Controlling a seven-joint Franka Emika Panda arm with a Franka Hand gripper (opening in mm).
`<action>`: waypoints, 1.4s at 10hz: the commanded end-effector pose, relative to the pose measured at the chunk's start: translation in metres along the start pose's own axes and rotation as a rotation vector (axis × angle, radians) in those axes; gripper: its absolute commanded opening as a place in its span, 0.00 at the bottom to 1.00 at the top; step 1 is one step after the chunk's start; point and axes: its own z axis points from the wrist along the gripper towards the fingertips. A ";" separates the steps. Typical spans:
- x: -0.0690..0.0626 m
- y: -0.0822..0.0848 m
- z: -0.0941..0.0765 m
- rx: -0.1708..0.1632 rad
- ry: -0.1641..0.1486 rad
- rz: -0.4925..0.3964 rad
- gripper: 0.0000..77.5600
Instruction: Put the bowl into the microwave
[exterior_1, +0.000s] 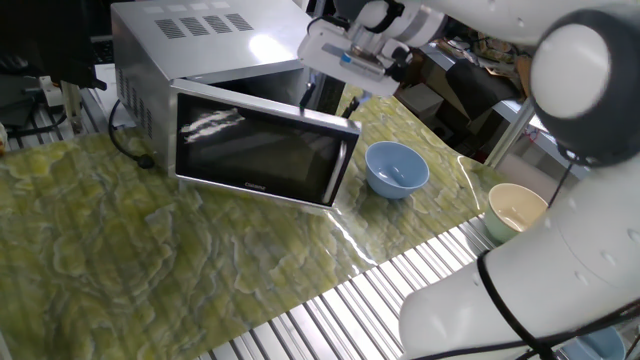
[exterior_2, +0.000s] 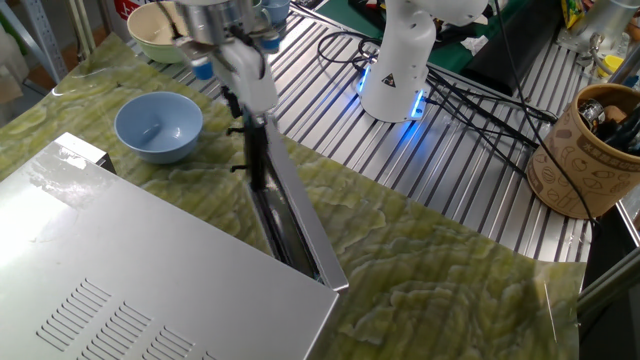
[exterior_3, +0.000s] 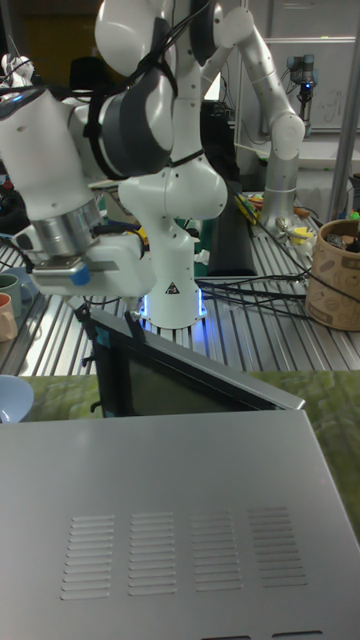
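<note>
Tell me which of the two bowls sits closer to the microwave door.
The light-blue bowl, just beside the door's free edge; the cream bowl sits farther off, by the table edge.

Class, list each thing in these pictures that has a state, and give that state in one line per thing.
Microwave: door partly open.
Light-blue bowl: upright, empty, on the table beside the door.
Cream bowl: upright, empty.
Gripper: at the door's free edge; open.

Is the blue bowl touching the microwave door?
Apart. One fixed view shows green mat between the bowl and the door edge.
</note>
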 end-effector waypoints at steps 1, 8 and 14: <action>0.025 0.009 -0.003 -0.004 0.007 0.060 1.00; 0.019 0.026 -0.004 0.049 -0.020 0.092 1.00; 0.016 0.030 -0.003 0.117 -0.009 0.131 1.00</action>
